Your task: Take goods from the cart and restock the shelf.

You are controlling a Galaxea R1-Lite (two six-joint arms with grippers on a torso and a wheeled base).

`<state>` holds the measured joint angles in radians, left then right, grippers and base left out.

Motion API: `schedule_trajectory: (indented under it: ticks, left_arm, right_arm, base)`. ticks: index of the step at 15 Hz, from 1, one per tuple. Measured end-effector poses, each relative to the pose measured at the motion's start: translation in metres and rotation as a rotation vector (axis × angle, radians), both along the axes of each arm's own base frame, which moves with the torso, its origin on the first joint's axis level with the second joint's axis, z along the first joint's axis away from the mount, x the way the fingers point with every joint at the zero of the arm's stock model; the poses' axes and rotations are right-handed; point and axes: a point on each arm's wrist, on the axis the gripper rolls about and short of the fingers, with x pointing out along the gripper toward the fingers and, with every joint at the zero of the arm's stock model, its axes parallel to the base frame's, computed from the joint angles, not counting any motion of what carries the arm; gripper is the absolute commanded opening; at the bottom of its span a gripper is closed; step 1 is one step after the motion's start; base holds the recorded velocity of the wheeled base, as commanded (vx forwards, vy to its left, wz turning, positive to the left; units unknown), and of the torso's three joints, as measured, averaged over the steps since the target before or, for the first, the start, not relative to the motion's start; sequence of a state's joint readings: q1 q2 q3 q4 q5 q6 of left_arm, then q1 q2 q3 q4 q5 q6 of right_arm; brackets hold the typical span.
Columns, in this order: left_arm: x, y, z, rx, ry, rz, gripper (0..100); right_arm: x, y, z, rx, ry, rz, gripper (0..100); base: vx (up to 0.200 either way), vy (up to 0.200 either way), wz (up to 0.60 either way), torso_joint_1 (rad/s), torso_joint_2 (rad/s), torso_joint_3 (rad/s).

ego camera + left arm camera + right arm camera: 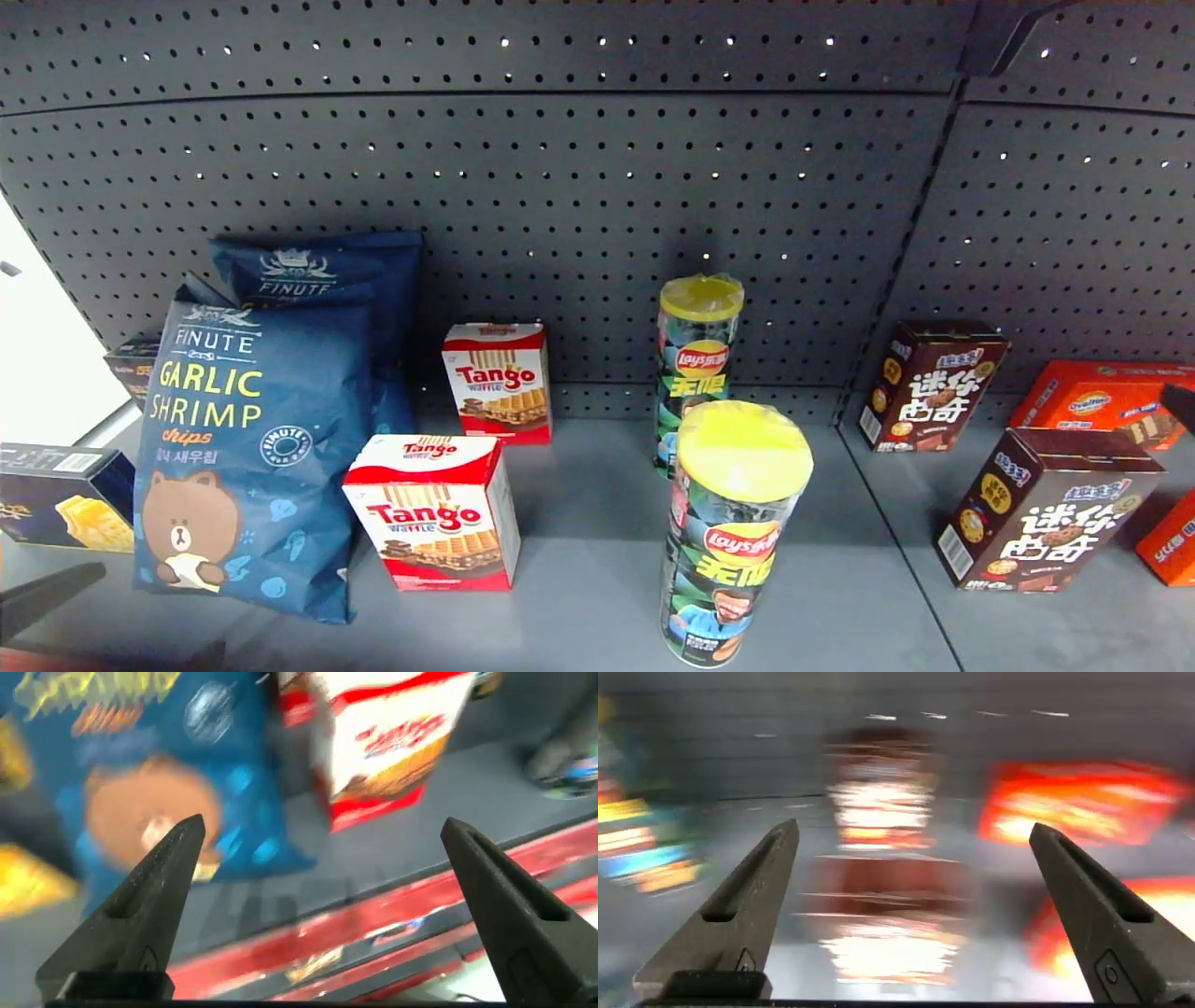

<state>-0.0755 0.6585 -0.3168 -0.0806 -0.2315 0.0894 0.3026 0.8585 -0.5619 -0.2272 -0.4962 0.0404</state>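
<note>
Shelf (597,523) of grey metal runs across the head view, with a perforated back panel (560,187) behind it. At the left of the frame a blue chip bag (247,448) stands upright with a second blue bag (322,271) behind it. A dark box (61,495) lies at the left edge. Just right of the bags are two red-and-white wafer boxes, the front wafer box (434,513) near the shelf edge and the rear wafer box (498,383) against the panel. In the middle, two yellow-lidded canisters stand upright one behind the other, the front canister (733,532) partly covering the rear canister (698,355). To the right stand the rear brown box (934,385) and the front brown box (1046,509), with an orange box (1092,401) beyond them.

In the left wrist view the left hand (322,826) is spread wide with nothing between its fingers, facing the bag and a wafer box over the shelf's red front strip (374,924). The right hand (913,829) is likewise spread and empty, facing blurred brown and orange boxes.
</note>
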Motion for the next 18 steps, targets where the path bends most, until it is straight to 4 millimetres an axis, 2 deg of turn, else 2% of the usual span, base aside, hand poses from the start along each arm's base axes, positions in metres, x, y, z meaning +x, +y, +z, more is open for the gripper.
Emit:
schedule_trajectory:
  ticks: [2, 4, 10, 12, 16, 18]
  left_arm:
    - [-0.012, 0.002, -0.017, 0.045, -0.007, 0.018, 100]
    - [-0.023, 0.004, -0.034, 0.107, -0.024, 0.055, 100]
    - [-0.046, 0.007, -0.068, 0.135, -0.08, 0.164, 100]
    - [-0.054, 0.008, -0.08, 0.138, -0.093, 0.188, 100]
    - [-0.064, 0.009, -0.085, 0.125, -0.176, 0.188, 100]
    - [-0.066, 0.009, -0.086, 0.116, -0.203, 0.19, 100]
  right_arm:
    - [-0.023, -0.019, -0.024, -0.019, 0.003, -0.17, 100]
    - [-0.046, -0.027, -0.048, -0.026, 0.001, -0.277, 100]
    - [-0.085, -0.029, -0.099, -0.025, -0.042, -0.414, 100]
    - [-0.094, -0.027, -0.117, -0.025, -0.067, -0.363, 100]
    - [-0.105, -0.019, -0.152, -0.016, -0.025, -0.008, 100]
    - [-0.107, -0.018, -0.157, -0.015, -0.016, 0.015, 100]
  base:
    - [0.0, 0.0, 0.0, 0.0, 0.0, 0.0]
    - [0.0, 0.0, 0.0, 0.0, 0.0, 0.0]
    - [0.0, 0.0, 0.0, 0.0, 0.0, 0.0]
    - [0.0, 0.0, 0.0, 0.0, 0.0, 0.0]
    - [0.0, 0.0, 0.0, 0.0, 0.0, 0.0]
    - [0.0, 0.0, 0.0, 0.0, 0.0, 0.0]
